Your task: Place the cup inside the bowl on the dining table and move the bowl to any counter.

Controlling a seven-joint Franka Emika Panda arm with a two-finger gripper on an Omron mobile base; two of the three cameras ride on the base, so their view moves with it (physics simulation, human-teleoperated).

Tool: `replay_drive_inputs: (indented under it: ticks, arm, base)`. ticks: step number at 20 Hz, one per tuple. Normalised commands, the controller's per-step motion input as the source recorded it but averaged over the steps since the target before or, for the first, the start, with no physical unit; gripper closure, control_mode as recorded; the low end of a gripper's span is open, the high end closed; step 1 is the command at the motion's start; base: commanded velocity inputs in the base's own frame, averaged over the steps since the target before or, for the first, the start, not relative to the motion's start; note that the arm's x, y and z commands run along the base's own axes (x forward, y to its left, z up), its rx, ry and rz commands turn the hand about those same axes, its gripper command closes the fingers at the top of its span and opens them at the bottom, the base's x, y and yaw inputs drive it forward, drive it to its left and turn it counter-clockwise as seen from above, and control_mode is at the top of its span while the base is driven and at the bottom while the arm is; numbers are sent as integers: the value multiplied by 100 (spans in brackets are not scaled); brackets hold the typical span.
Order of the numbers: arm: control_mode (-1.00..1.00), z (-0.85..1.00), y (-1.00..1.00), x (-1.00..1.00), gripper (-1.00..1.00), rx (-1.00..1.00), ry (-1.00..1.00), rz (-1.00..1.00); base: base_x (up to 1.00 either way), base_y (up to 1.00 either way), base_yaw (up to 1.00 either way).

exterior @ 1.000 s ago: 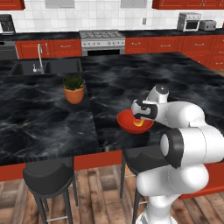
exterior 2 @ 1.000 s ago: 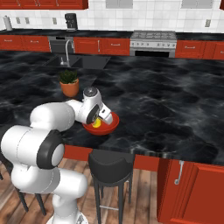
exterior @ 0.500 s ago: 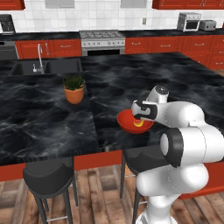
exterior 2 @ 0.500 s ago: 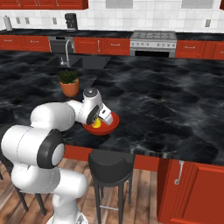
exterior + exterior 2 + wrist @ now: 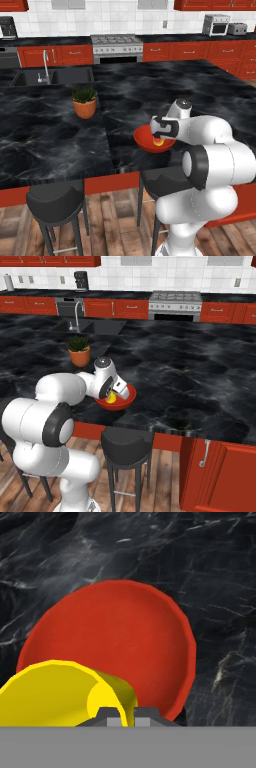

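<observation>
**Kitchen island scene: cup held over the bowl**

Red cabinets and a white tiled wall close off the back of the kitchen, with a steel range (image 5: 116,44) set into the far counter (image 5: 60,41) and a toaster oven (image 5: 216,24) further along it. In front lies the dining table (image 5: 50,135), a broad surface of black, white-veined marble on a red base, with a sink and faucet (image 5: 46,67) let into its far side. Two dark stools (image 5: 55,205) stand under its near edge on the wooden floor.

The white arm (image 5: 210,155) rises beside the surface and bends forward and down over it. Its hand hangs just above the bowl (image 5: 145,141), which sits on the marble close to the near edge. From the right base view the bowl (image 5: 127,396) shows as a wide, shallow, glossy red-orange dish, partly hidden by the wrist. The hand view looks straight down into the bowl (image 5: 115,642), and its inside is bare red.

An orange plant pot (image 5: 84,107) with a green plant stands well apart from the bowl, nearer the sink.

The cup (image 5: 55,694) is small and yellow, tilted on its side, its open mouth turned toward the camera. It hangs over the near part of the bowl; whether it touches the bowl's floor cannot be told. The tool (image 5: 122,716) is pinched narrow, its two fingertips (image 5: 107,716) closed on the cup's rim. In the base views the cup (image 5: 112,398) shows as a yellow patch below the hand, inside the bowl's outline.
</observation>
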Motion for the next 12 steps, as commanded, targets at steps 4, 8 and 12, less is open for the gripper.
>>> replay_drive_inputs:
  ticks: [4, 8, 12]
  arm:
    - [-100, -16, 0, 2, 100, -2, 0, 0]
    - [-100, -16, 0, 0, 100, -1, 0, 0]
    - [-100, -9, 0, 0, 100, -1, 0, 0]
  base:
    - [0, 0, 0]
    - [0, 0, 0]
    - [0, 0, 0]
